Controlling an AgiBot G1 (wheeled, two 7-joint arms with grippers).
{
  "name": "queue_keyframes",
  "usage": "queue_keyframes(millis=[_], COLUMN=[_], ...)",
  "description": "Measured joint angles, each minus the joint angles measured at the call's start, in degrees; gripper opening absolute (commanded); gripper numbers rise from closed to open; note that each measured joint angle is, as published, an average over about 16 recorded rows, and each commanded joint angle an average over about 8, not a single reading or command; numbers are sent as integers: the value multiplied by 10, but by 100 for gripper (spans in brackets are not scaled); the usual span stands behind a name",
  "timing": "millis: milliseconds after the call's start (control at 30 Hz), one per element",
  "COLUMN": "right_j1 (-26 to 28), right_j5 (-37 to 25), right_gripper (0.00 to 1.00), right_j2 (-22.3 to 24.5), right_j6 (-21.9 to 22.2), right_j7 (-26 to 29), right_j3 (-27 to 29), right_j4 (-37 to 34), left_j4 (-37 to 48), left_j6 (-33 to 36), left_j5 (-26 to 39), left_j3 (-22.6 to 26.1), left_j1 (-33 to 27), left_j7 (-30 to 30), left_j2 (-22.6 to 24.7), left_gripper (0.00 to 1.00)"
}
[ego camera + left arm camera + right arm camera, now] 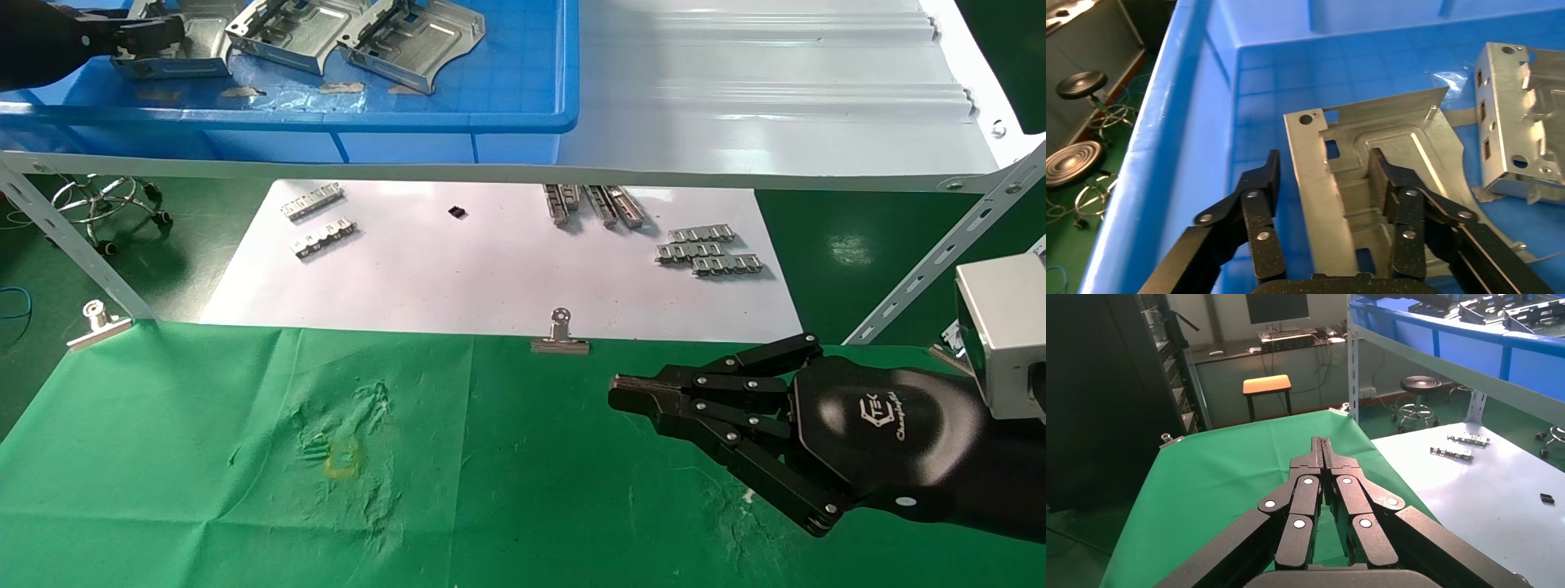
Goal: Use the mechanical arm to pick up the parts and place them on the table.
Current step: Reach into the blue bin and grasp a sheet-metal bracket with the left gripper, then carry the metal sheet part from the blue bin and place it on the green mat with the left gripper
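Three silver stamped plates (286, 33) lie in a blue bin (327, 121) on the shelf at the far left. My left gripper (139, 37) reaches into the bin over the leftmost plate (184, 45). In the left wrist view it (1324, 160) is open, with its jaws either side of that plate's (1389, 131) long flange: one finger sits over the bin floor, the other over the embossed recess. A second plate (1523, 122) lies beside it. My right gripper (621, 398) is shut and empty, high over the green cloth table (204, 490); it also shows in the right wrist view (1322, 441).
The grey metal shelf (776, 98) spans the far side, with slanted braces (73, 245) at both ends. Below it a white sheet (490, 269) holds small toothed strips (709, 249). Binder clips (560, 335) pin the cloth's far edge. A faint yellow mark (343, 457) is on the cloth.
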Motion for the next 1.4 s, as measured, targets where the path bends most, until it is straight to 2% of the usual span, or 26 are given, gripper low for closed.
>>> queue_keyframes(millis=[567, 867, 1133, 1400], right_j1=[0, 0, 0, 0], right_j5=[0, 0, 0, 0], right_gripper=[0, 0, 0, 0], right_j2=[0, 0, 0, 0], right_j6=[0, 0, 0, 0], right_j7=[0, 0, 0, 0], right_j3=[0, 0, 0, 0], right_j4=[0, 0, 0, 0], left_j4=[-10, -69, -187, -291], left_j6=[-30, -19, 69, 233], left_j5=[1, -33, -108, -202], left_j3=[0, -23, -65, -108], left_j1=[4, 23, 74, 140], left_j7=[9, 32, 70, 145], left_j2=[-5, -29, -81, -139], left_gripper=[0, 0, 0, 0])
